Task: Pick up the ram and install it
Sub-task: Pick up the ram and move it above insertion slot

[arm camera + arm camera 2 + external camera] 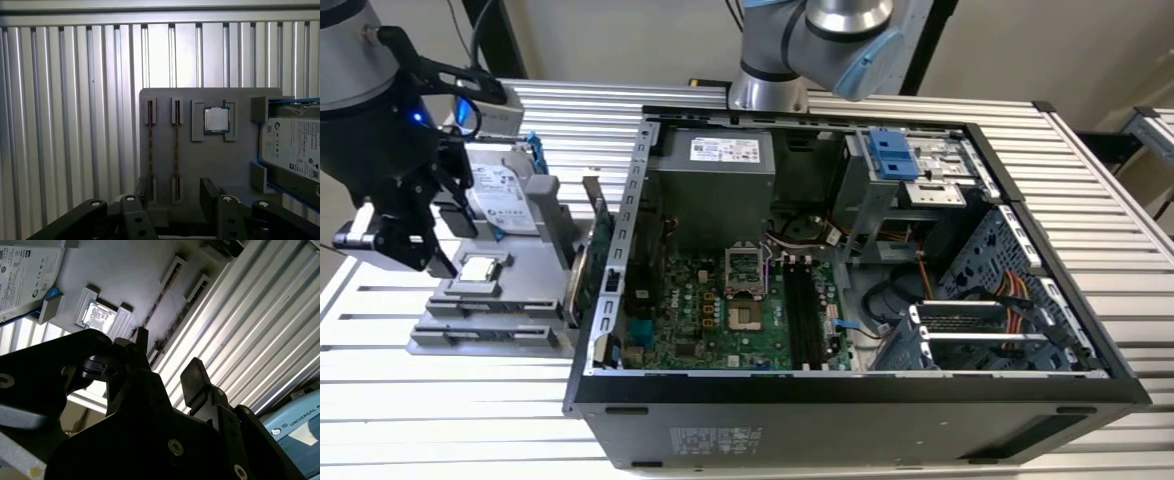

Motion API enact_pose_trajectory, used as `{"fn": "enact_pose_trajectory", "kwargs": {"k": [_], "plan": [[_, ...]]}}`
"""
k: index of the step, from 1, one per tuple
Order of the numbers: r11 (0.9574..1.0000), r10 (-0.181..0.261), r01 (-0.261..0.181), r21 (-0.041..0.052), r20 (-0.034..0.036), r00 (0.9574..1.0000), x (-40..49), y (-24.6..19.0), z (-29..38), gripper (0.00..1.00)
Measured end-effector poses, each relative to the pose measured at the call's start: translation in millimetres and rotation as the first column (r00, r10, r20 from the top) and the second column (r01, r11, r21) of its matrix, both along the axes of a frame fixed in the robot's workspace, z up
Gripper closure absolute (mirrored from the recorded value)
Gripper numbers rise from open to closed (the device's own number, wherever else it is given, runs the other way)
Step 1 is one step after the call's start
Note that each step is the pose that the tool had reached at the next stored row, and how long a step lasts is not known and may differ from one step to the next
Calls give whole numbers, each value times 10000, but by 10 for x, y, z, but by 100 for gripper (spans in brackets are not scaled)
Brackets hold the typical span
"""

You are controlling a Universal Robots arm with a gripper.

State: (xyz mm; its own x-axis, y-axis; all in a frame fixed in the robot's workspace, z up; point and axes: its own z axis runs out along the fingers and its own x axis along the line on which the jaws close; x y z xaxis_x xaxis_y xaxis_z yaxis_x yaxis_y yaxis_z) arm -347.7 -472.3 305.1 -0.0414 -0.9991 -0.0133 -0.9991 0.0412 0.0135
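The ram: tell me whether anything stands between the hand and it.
Nothing visible does. In the first wrist view the open hand hangs above the gray tray, where the ram stands on edge in its slot, uncovered; the processor sits beside it, not over it.

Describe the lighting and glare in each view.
Second wrist view: backlit, black jaws in silhouette against the bright ribbed metal table, glare whitening the small square silver processor chip. First wrist view: even light, the two long dark ram sticks plainly lit in their grey tray. Exterior view: soft light, open black computer case shaded inside.
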Motion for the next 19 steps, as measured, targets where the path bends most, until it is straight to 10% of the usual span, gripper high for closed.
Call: {"fn": "enact_pose_trajectory", "kwargs": {"k": [19], "plan": [[10000,-2,2,0,1,10000,-20,-4,-96,0]]}}
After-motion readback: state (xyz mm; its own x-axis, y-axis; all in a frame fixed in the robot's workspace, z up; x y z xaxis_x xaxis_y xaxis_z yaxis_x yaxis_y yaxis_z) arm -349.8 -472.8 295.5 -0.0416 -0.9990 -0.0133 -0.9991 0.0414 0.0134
